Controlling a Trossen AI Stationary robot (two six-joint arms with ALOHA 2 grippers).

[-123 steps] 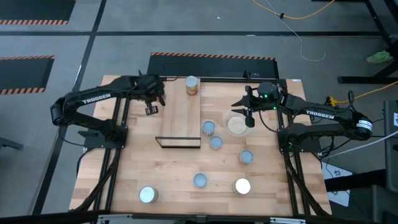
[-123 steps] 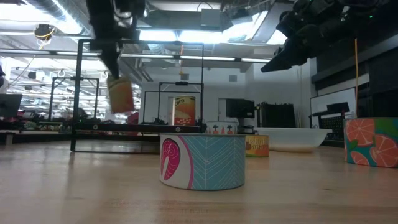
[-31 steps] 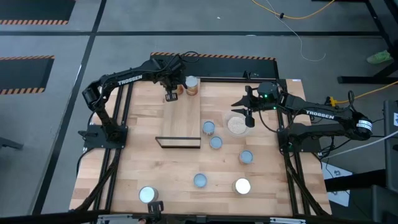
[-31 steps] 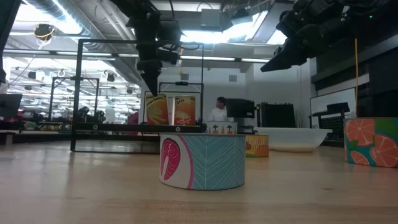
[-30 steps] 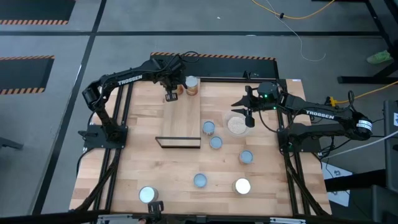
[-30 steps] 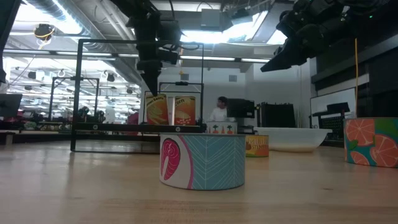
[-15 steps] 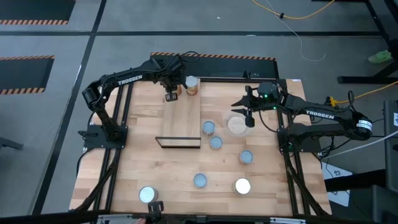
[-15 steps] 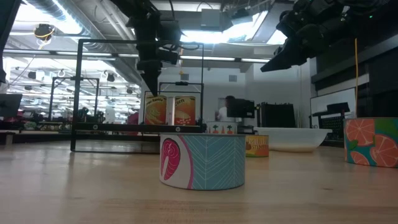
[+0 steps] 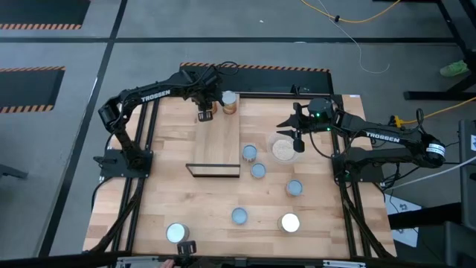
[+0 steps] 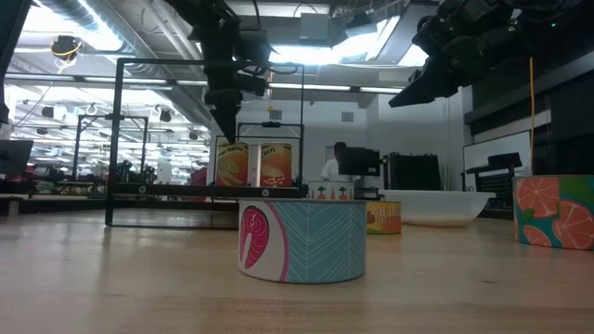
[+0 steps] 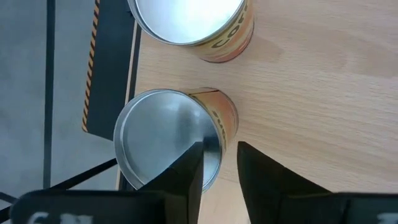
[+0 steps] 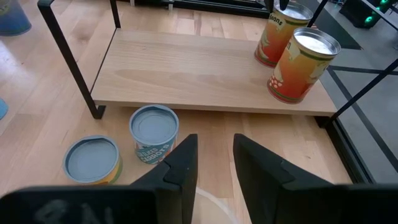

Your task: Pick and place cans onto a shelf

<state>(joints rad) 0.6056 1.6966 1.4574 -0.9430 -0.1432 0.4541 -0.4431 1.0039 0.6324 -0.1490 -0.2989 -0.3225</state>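
Light-wood table (image 9: pixel 163 186) amid grey floor, shelf (image 9: pixel 216 145) centred, two cans (image 12: pixel 292 43) at its twelve o'clock end, left gripper (image 9: pixel 204 113) parted above one, right gripper (image 9: pixel 297 138) apart, empty, over bowl (image 9: pixel 282 150) at three o'clock.

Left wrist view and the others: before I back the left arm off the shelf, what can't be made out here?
- Left gripper: whether its fingers still touch the nearer orange can; left wrist view, the fingers cover its rim.
- That can's top: high view, hidden under the left gripper.
- Second orange can: cut off by the left wrist picture's edge.
- Bowl contents: low view, hidden by its wall.
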